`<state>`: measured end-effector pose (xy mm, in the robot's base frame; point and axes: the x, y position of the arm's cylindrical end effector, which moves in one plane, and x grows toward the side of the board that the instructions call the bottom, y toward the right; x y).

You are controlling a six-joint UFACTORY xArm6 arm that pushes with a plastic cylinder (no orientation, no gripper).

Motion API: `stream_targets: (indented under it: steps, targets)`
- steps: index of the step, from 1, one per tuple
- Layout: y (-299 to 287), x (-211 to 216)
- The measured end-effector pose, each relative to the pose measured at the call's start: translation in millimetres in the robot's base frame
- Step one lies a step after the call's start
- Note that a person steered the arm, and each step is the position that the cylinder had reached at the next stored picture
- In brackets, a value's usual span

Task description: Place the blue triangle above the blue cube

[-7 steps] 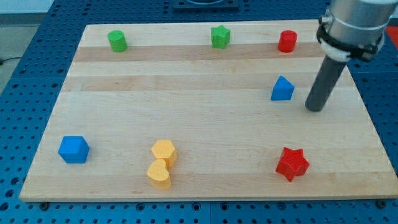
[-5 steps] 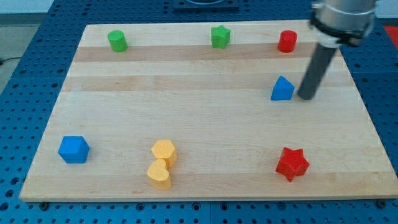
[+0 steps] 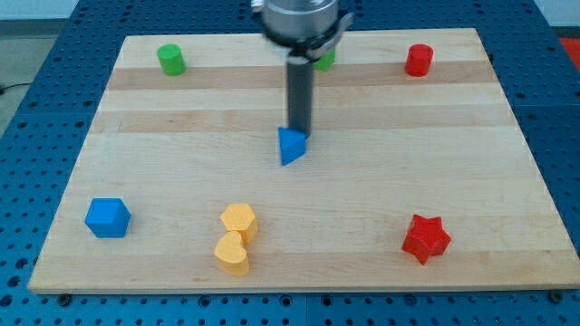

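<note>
One rod, no jaws to open or clench: my tip (image 3: pixel 298 135) presses on the blue triangle (image 3: pixel 291 146) from its upper right. You'll find the blue cube (image 3: pixel 108 217) far lower left of it. Count two yellow blocks (image 3: pixel 236 238), two red, two green, two blue on the board (image 3: pixel 507 181).

So the setup sits on a pale wooden board (image 3: pixel 181 181) with lengthwise grain stripes, lit pretty evenly, barely any shadow. All around it there's a blue perforated table top (image 3: pixel 27 136), rows of little holes, showing at 9, 3 and 6 o'clock. Up at 12 o'clock there's a dark strip past the board's far edge, can't tell what it is.
</note>
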<state>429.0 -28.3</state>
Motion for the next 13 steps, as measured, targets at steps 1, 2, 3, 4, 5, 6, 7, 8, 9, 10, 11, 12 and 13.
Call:
stream_targets:
  steps: [1, 2, 3, 4, 5, 6, 7, 8, 9, 10, 11, 12, 13]
  targets:
    - [-35, 14]
    - [-17, 28]
    - [30, 37]
    - [56, 76]
    - [-13, 59]
    - [-44, 33]
    - [-19, 22]
    - [-31, -4]
    - [-71, 27]
    - [-95, 50]
    - [-121, 35]
    - [-118, 24]
    - [-161, 24]
